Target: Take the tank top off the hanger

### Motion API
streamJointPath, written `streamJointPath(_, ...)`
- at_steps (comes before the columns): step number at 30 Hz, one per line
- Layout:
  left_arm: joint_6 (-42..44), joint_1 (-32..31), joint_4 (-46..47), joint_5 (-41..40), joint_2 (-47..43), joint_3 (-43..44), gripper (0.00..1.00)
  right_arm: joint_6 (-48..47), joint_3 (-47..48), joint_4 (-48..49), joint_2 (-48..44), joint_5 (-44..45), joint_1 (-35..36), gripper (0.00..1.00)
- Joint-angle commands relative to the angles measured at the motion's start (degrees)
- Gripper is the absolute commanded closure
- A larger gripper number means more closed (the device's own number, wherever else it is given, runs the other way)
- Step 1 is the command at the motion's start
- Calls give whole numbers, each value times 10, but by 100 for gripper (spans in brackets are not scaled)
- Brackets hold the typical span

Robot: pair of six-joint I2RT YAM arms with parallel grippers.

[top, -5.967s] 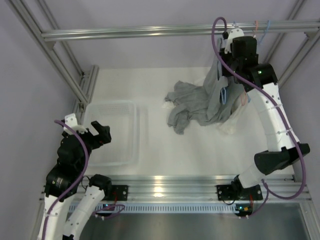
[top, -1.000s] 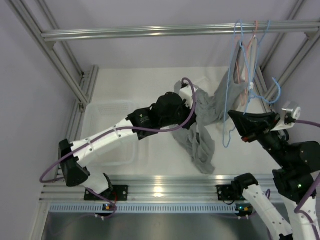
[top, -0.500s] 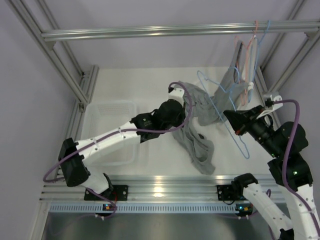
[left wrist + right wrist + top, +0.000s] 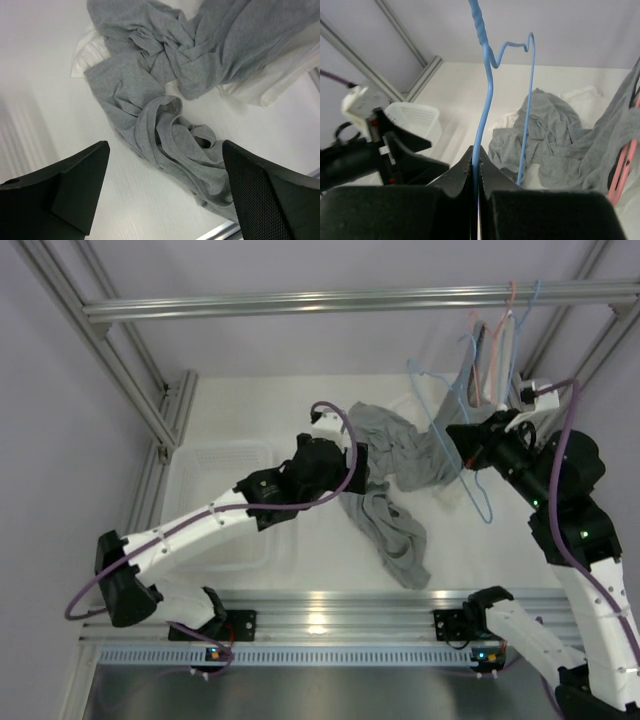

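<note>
A bare blue wire hanger (image 4: 462,445) is pinched in my right gripper (image 4: 468,440) and held in the air over the back right of the table. In the right wrist view the jaws (image 4: 476,150) are shut on its wire (image 4: 484,90). The grey tank top (image 4: 392,530) lies crumpled on the table, off the hanger. My left gripper (image 4: 340,472) hovers just left of it. In the left wrist view that gripper (image 4: 164,150) is open and empty above the tank top (image 4: 170,135).
More grey cloth (image 4: 395,440) is piled behind the tank top, with a white cloth (image 4: 270,85) beside it. Pink and blue hangers (image 4: 505,325) hang on the rail with a grey garment (image 4: 478,380). A white basket (image 4: 225,500) stands at the left.
My right gripper has carried the blue hanger away from the rail. My left gripper has moved to the right. The tank top now lies crumpled on the table.
</note>
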Motion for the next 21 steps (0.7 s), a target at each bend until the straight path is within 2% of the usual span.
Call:
streamJointPath(1,-4,0,-22,-41,-82,-14,1,-21,67,42,58,34,-9,100)
streamJointPath(6,1,-1,-61,-76,-169,-57,1,-35,126,58,133,72,-9,100)
streamJointPath(14,3,0,-101,-54,-268,-124,1,-56,201,84,228,105,-9,100)
streamJointPath(21,17,0,-113,-60,-294,-152,1,-63,249,86,270,105,-10,100)
